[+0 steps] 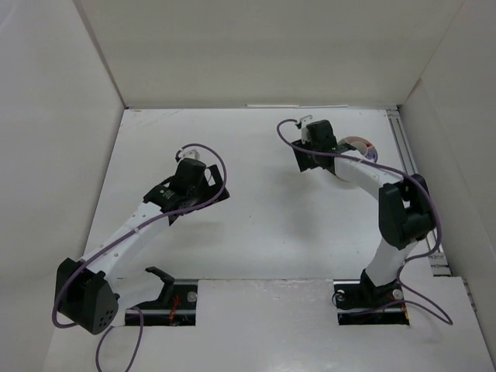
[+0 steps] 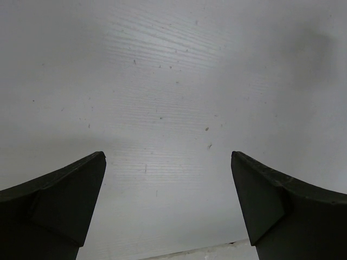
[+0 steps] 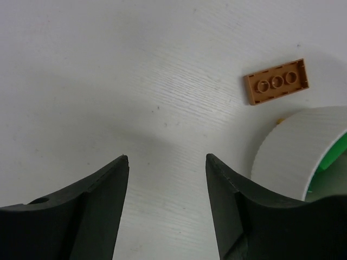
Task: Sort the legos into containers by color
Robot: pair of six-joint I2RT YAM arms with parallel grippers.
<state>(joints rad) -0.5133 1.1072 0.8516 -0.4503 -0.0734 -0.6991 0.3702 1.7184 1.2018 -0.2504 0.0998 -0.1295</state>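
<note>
One orange-brown lego (image 3: 276, 81) lies on the table with its hollow underside up, just beyond the round white dish (image 3: 295, 149). Something green (image 3: 332, 157) shows inside the dish. My right gripper (image 3: 167, 158) is open and empty, hovering over bare table to the left of the dish and the lego. In the top view the right gripper (image 1: 307, 133) is at the back right, and the dish (image 1: 361, 144) peeks out behind the arm with red and purple bits in it. My left gripper (image 2: 168, 154) is open and empty over bare table, mid left in the top view (image 1: 188, 160).
White walls enclose the table on the left, back and right. A metal rail (image 1: 403, 147) runs along the right side. Purple cables loop off both arms. A raised white board (image 1: 263, 325) covers the near edge around the arm bases.
</note>
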